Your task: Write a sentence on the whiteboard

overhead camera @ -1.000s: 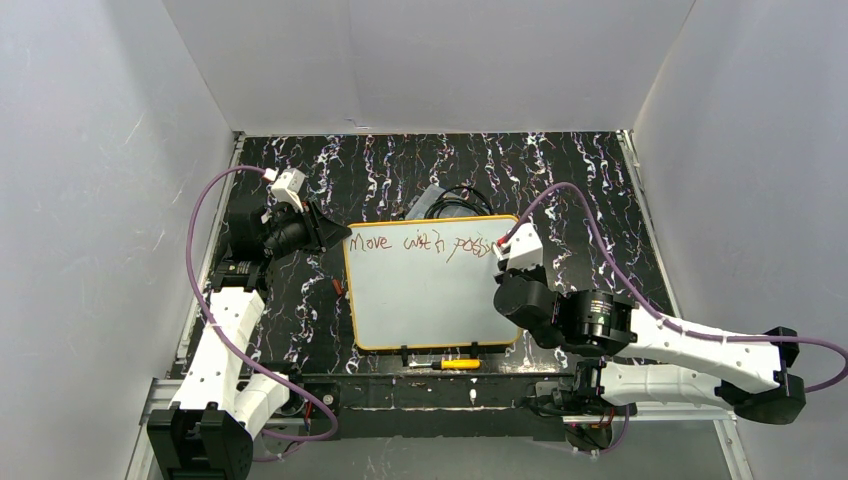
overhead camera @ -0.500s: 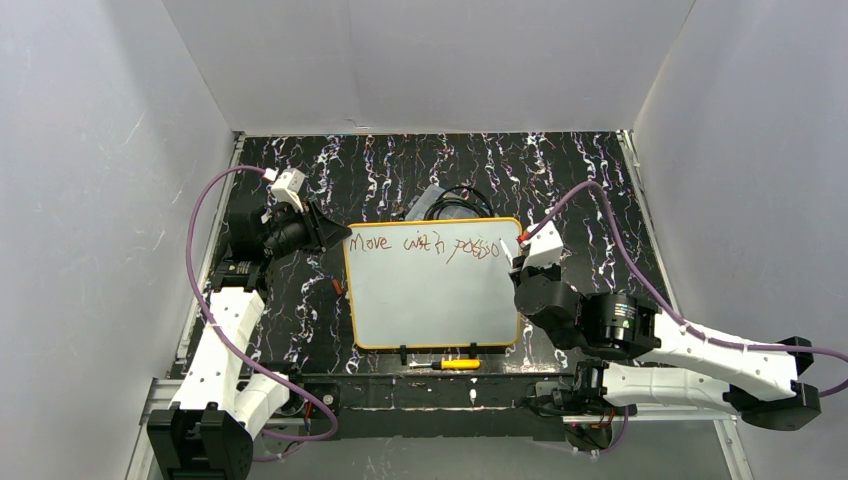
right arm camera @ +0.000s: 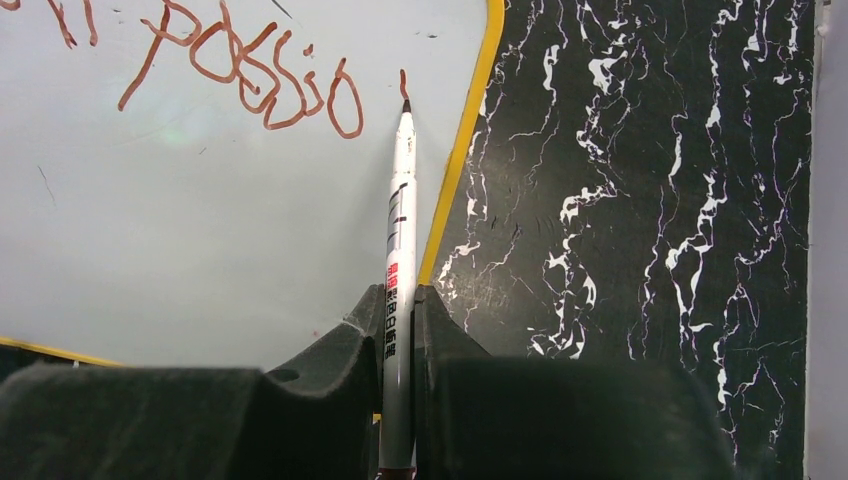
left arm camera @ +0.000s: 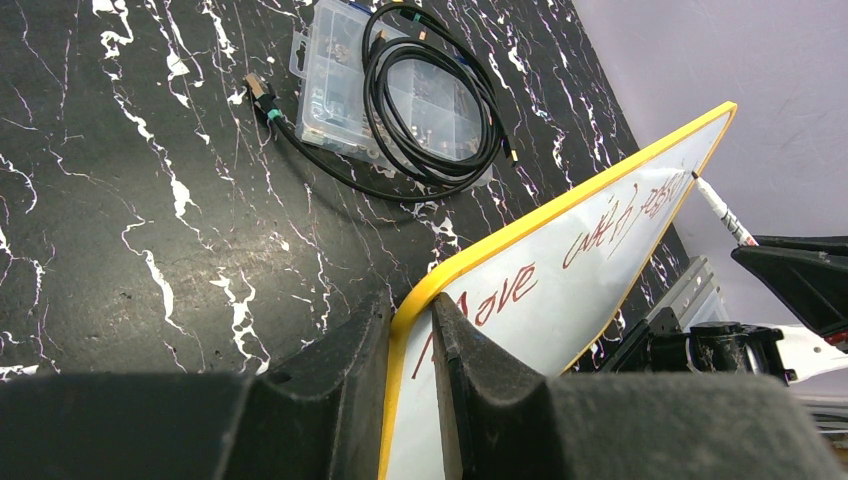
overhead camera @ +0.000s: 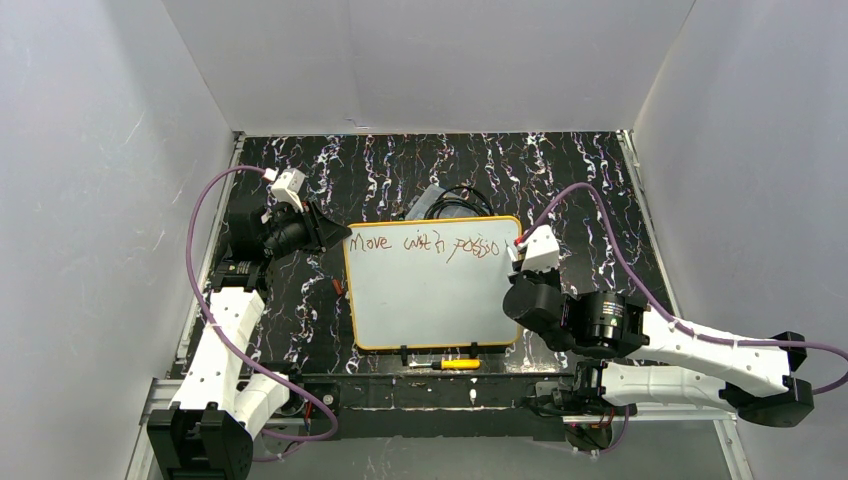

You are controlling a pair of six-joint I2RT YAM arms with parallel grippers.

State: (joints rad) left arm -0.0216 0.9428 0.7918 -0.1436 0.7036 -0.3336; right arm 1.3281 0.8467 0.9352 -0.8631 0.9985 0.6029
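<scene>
Closest to the arm bases, a small yellow-handled tool [overhead camera: 458, 364] lies on the table [overhead camera: 590, 190] just off the near rim of the whiteboard [overhead camera: 430, 300]. It looks like a screwdriver.

The board's near half is bare white. The right gripper [right arm camera: 400, 292] is clamped on a white marker [right arm camera: 402, 180]. The marker's tip touches the board at a short stroke just right of the final "o". Only a thin strip of white separates that stroke from the yellow right rim. Past the rim, black marbled table runs free to the side wall.

The sentence [overhead camera: 423, 243] runs along the far edge of the board. It reads "Move", then a scrawled word that is hard to decipher, then "passio".

The left gripper [left arm camera: 411, 300] pinches the board's far-left corner, with the rim between its closed fingers. In the overhead view its fingertips are visible beyond the wrist.

Beyond the board sits a clear parts box [left arm camera: 330, 80] with a coiled black cable [left arm camera: 372, 70] on it. In the overhead view the board's far edge partly cuts it off.
</scene>
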